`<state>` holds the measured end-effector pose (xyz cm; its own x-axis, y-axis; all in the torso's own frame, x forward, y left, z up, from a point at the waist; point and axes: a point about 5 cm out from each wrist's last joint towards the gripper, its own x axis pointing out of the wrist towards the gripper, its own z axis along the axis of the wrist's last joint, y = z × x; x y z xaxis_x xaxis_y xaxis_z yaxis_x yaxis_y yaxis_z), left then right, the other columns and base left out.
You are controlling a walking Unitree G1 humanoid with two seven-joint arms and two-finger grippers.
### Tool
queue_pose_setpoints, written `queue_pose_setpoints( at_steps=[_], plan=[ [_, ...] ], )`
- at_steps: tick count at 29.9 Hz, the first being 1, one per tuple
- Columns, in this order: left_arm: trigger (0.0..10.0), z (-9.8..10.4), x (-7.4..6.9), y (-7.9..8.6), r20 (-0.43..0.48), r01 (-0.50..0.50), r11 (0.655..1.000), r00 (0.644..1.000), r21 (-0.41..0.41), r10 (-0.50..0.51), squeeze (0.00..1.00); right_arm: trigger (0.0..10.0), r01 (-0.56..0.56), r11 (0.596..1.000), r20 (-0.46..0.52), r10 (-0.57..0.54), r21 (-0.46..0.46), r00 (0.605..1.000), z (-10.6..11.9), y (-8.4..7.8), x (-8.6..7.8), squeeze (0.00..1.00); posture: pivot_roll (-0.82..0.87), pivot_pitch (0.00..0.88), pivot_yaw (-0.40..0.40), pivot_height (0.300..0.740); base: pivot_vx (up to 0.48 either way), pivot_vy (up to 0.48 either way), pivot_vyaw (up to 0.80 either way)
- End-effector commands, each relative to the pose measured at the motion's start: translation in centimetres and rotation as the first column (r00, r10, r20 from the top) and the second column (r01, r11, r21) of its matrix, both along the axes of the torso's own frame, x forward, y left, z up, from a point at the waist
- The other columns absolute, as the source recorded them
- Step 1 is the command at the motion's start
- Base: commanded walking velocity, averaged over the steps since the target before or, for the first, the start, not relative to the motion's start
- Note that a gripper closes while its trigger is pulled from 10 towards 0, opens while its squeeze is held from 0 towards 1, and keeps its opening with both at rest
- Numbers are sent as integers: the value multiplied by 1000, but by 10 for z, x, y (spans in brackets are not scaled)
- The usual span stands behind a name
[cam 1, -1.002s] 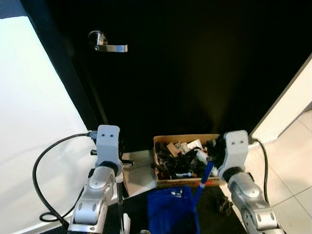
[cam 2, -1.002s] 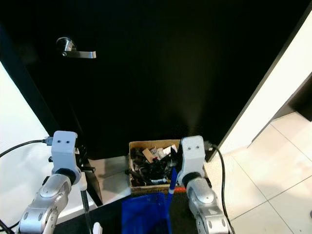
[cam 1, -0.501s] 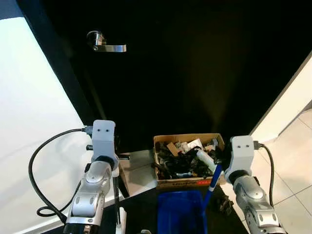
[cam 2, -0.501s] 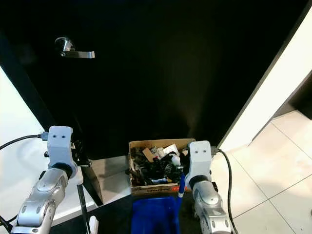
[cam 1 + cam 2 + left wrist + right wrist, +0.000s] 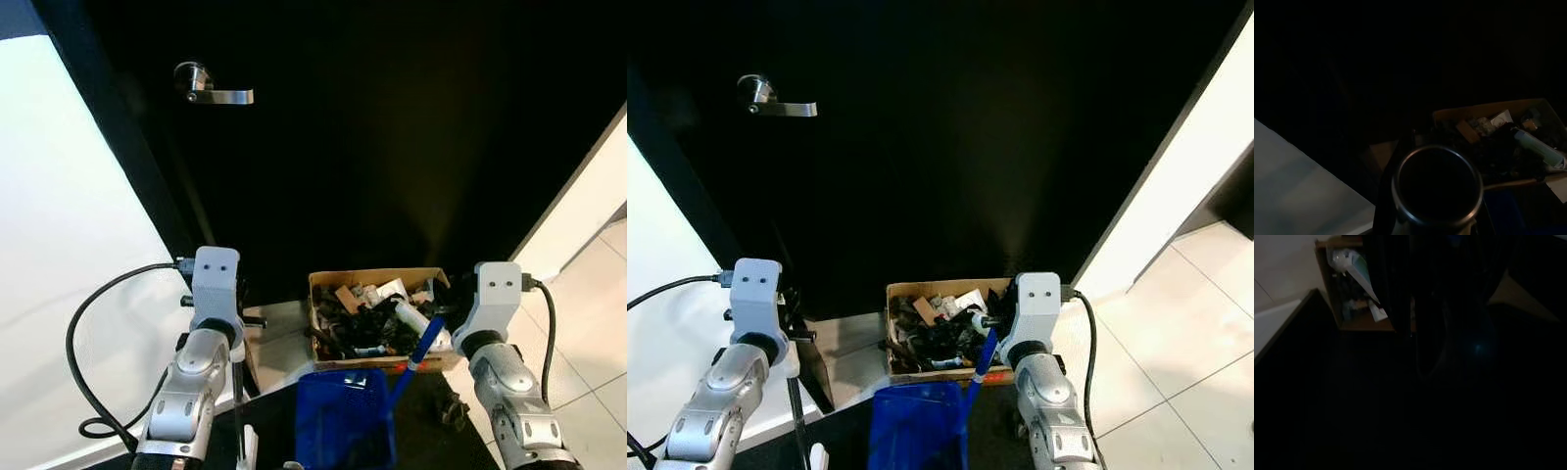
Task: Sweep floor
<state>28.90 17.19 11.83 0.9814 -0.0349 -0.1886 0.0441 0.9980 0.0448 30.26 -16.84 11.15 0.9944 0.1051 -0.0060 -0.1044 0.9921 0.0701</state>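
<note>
Dustpan tilted at the rubbish box, black door ahead

We face a black door (image 5: 392, 147) with its lever handle (image 5: 211, 88) high on our left; at its foot a cardboard box (image 5: 377, 367) packed with rubbish stands on the tiled floor (image 5: 588, 392). The blue dustpan (image 5: 343, 416) sits just below the box, its blue handle (image 5: 419, 348) rising toward our right hand. Our left hand is beside a thin dark pole (image 5: 238, 392). We cannot tell either hand's finger state
</note>
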Motion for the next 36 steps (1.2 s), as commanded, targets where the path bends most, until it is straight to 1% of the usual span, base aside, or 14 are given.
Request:
queue_pose_setpoints(
  at_steps=[1, 6, 10, 14, 31, 36],
  plan=[
    [10000, 2, -2, -2, 7, 3, 1000, 1000, -2, -3, 0, 10000, 5, 1000, 52, -6, 22, 999, 14, -4, 3, 0, 34, 137, 19, 740, 0, 0, 0],
    [10000, 2, -1, -3, 9, 5, 1000, 1000, -4, -5, 0, 10000, 12, 1000, 53, -13, 26, 999, 17, -9, 5, 0, 33, 135, 18, 740, 0, 0, 0],
    [10000, 2, -1, -3, 11, 7, 1000, 1000, -5, -6, 0, 10000, 1, 999, 51, -3, 35, 999, 16, -7, 4, 0, 33, 135, 18, 740, 0, 0, 0],
    [10000, 5, -3, -4, 31, 19, 999, 999, -44, -18, 0, 10000, -6, 999, 33, 4, 36, 999, 11, -6, 2, 0, 33, 135, 18, 740, 0, 0, 0],
    [10000, 4, -4, -4, 20, 26, 999, 999, -33, -25, 0, 10000, -19, 999, 5, 19, 38, 1000, 5, -4, 1, 0, 34, 128, 19, 740, 0, 0, 0],
    [10000, 3, -4, -4, 17, 32, 999, 999, -31, -32, 0, 10000, -19, 999, 0, 19, 36, 1000, 4, -5, 0, 0, 32, 124, 21, 740, 0, -426, 0]
  ],
)
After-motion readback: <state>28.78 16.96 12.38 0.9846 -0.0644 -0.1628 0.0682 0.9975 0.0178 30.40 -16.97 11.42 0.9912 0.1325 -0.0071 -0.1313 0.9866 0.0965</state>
